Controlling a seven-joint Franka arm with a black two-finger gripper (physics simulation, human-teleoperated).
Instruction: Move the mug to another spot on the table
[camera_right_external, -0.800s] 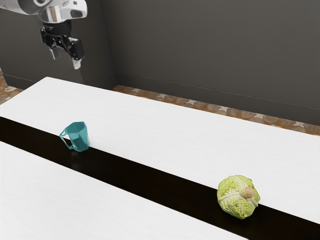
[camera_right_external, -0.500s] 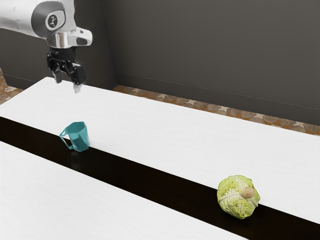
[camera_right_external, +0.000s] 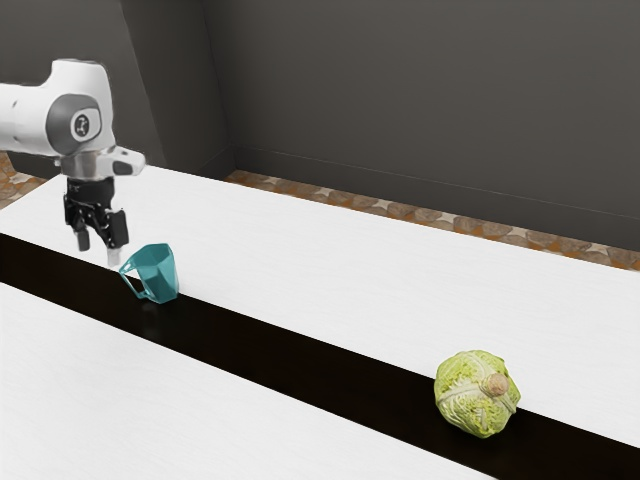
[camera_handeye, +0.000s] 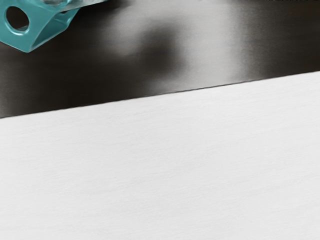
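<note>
Exterior view: your gripper (camera_right_external: 98, 246) hangs low over the table (camera_right_external: 380, 260), just beside the teal mug (camera_right_external: 153, 272) on the exterior view's left, not touching it. You see the jaws spread apart, with nothing between them. The mug stands upright on the table's dark stripe (camera_right_external: 300, 360), handle toward the gripper. A cabbage (camera_right_external: 477, 393) lies on the same stripe, well apart toward the exterior view's right. Wrist view: the mug (camera_handeye: 35, 20) sits on the dark stripe (camera_handeye: 150, 60), next to the white surface.
</note>
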